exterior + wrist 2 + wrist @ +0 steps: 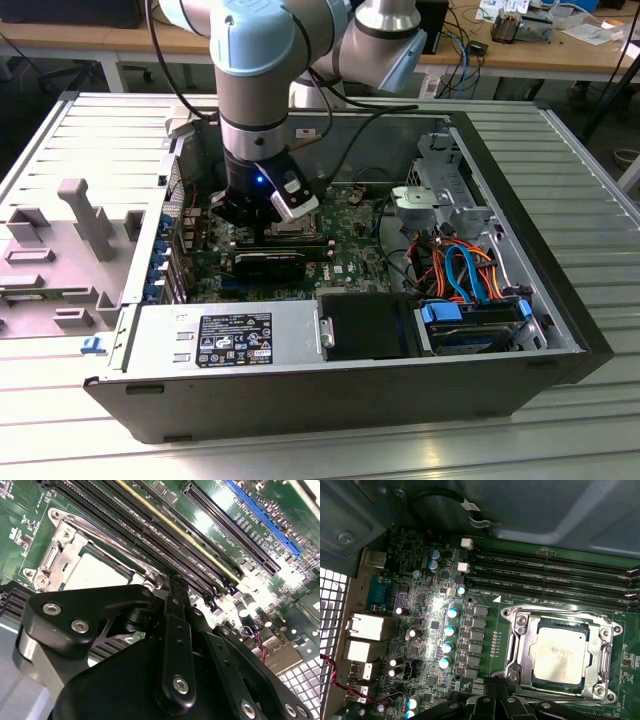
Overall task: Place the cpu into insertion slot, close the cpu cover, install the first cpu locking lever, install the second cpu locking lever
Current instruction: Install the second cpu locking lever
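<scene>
Reaching down into the open computer case [560, 330], the gripper [262, 228] is hanging low over the green motherboard [485, 625], just beside the socket. It is closed, and nothing is showing in its grasp.

The cpu [560, 652] is already lying flat inside the insertion slot [542, 672], with its dull silver top facing up. In the second wrist view the same cpu [97, 572] is showing as a pale square just past the black body of the gripper [172, 587].

The cpu cover [517, 645] is lying down around the chip, and its square cutout is framing the metal top. Whether the locking levers are hooked I cannot tell.

Long black memory slots [550, 572] are running next to the socket, and one blue expansion slot [262, 517] is lying farther away. In the exterior view, a silver power supply [225, 340] is sitting at the near wall of the case, and orange and blue cables [465, 270] are lying toward the exterior view's right.
</scene>
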Controlling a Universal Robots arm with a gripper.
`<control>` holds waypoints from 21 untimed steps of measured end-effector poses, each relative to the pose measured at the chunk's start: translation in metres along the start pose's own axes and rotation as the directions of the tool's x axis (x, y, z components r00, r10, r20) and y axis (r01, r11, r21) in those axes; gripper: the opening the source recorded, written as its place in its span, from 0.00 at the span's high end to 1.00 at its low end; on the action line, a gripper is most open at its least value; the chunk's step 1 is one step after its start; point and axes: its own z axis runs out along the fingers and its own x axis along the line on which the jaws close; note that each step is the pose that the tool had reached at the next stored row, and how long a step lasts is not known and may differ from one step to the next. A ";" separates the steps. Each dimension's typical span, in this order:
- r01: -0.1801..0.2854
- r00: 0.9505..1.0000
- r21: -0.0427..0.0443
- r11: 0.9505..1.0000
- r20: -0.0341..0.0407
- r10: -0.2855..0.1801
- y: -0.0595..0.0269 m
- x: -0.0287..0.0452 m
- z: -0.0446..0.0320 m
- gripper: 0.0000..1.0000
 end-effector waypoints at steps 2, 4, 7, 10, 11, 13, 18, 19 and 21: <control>0.000 1.000 0.000 1.000 0.000 0.000 0.0001 0.0004 0.0000 0.89; 0.000 1.000 0.000 1.000 0.000 0.000 0.0011 0.0003 -0.0001 0.89; 0.000 1.000 -0.001 1.000 0.000 0.000 0.0056 -0.0004 0.0003 0.89; 0.001 1.000 0.000 1.000 0.000 -0.001 0.0065 -0.0006 0.0002 0.89; 0.000 1.000 0.000 1.000 0.000 0.000 0.0067 -0.0005 -0.0027 0.89; 0.000 1.000 0.000 1.000 0.000 0.000 0.0075 -0.0003 -0.0168 0.89; 0.000 1.000 0.000 1.000 0.000 0.000 0.0102 -0.0011 -0.0465 0.89; 0.000 1.000 -0.001 1.000 -0.003 0.000 0.0101 -0.0030 -0.0505 0.89; 0.000 1.000 -0.002 1.000 -0.012 0.000 0.0093 -0.0085 -0.0522 0.89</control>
